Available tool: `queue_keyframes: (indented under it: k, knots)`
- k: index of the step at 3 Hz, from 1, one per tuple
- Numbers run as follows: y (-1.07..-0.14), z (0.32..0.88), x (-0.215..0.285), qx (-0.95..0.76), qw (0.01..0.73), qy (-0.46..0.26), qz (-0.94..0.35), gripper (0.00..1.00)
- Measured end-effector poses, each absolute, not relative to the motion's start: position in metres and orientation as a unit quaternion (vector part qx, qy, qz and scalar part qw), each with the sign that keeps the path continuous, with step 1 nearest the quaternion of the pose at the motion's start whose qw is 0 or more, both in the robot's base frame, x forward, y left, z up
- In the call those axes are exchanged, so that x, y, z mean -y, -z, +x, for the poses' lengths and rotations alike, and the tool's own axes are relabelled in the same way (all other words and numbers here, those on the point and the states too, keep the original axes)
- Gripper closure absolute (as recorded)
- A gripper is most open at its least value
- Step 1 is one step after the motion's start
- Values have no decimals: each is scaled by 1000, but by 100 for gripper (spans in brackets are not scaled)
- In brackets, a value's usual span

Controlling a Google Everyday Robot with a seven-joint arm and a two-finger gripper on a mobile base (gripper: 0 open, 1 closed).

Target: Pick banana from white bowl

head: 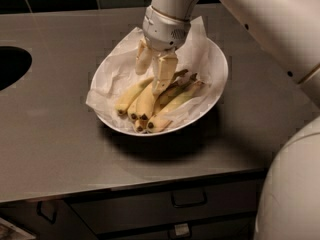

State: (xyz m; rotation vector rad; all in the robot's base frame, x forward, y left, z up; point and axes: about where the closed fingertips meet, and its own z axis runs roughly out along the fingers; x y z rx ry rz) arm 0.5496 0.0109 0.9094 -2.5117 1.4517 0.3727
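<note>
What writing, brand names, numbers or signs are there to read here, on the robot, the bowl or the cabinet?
No text can be read anywhere in this view.
End effector, open just above the bananas in the white bowl: no label; the speckled patch on its wrist is not lettering.
White bowl and paper lining: blank.
Drawer fronts: handles and a small pale label, no writing.
</note>
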Motion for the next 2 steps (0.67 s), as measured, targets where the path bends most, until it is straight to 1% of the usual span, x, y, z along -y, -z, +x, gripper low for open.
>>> queue_keyframes:
  k: [2]
  knots:
    - [-902, 535, -6, -493, 99, -134, -854, 48]
